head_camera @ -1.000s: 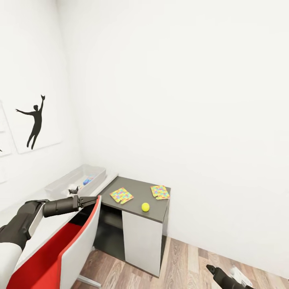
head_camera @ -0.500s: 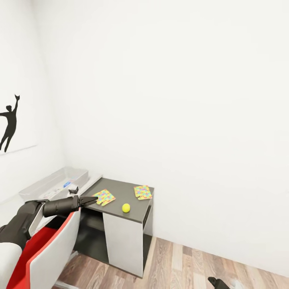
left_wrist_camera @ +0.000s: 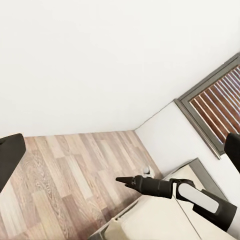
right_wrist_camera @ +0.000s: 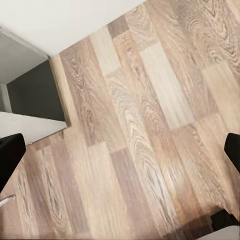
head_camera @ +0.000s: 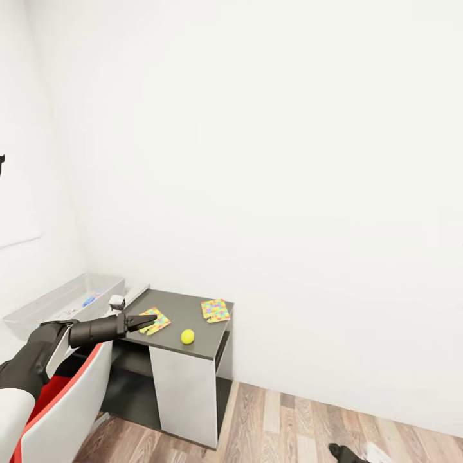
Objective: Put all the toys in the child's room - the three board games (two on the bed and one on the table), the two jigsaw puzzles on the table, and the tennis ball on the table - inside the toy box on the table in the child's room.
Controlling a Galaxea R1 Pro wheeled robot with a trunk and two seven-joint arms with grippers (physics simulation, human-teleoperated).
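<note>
- Jaws of the left gripper [head_camera: 149,319] came to a narrow point in the head view, yet in the left wrist view two dark fingers [left_wrist_camera: 10,157] stood far apart at the frame's edges; released, holding nothing.
- Right gripper [head_camera: 339,452] sat low over the plank floor [right_wrist_camera: 150,150]; its wrist view showed the fingers [right_wrist_camera: 10,160] spread wide, empty.
- Two jigsaw puzzles [head_camera: 151,319] [head_camera: 215,310] lay flat on the dark cabinet top [head_camera: 183,308], the nearer one just past the left tip, contact unclear.
- Tennis ball [head_camera: 187,336] rested near the cabinet's front edge, between the puzzles.
- Grey toy box [head_camera: 64,299] stood on the tabletop by the wall, a small blue item [head_camera: 90,299] inside.
- No writing could be read.
</note>
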